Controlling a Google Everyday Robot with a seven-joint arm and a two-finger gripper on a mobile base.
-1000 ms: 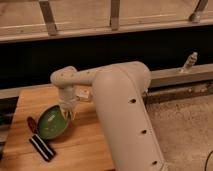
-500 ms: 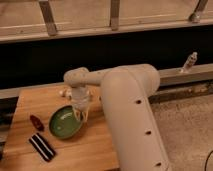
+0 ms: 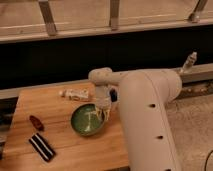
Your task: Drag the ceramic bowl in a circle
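The ceramic bowl [image 3: 86, 120] is round, shallow and green, and sits near the middle of the wooden table [image 3: 45, 105]. My gripper [image 3: 101, 111] reaches down from the white arm [image 3: 145, 115] onto the bowl's right rim, with its fingertips inside or on the rim. The arm hides the table's right part.
A small dark red object [image 3: 36, 122] lies at the left of the table. A black bar with white stripes [image 3: 42, 146] lies near the front left. A pale tube-like item [image 3: 76, 93] lies behind the bowl. A small bottle [image 3: 189, 63] stands on the ledge at right.
The bowl and my gripper have moved to the right across the table, away from the red object and the black bar.
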